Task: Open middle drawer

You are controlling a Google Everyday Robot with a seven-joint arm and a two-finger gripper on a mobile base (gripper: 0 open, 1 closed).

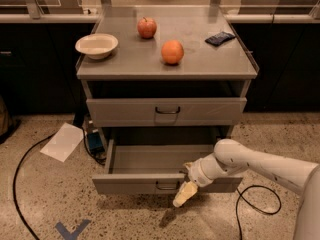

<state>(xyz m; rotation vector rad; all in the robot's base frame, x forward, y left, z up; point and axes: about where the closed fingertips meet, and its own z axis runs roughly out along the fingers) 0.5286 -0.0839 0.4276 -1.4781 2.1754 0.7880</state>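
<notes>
The middle drawer is the grey drawer under the closed upper drawer. It is pulled well out and shows a shallow, empty grey tray. Its small dark pull handle sits at the centre of the front. My gripper is cream-coloured and hangs at the end of the white arm, which comes in from the right. It sits just right of and below the handle, in front of the drawer front, pointing down and to the left. The lowest drawer is hidden beneath the open one.
On the cabinet top are a white bowl, a red apple, an orange and a dark packet. A sheet of paper, a blue object and black cables lie on the floor to the left.
</notes>
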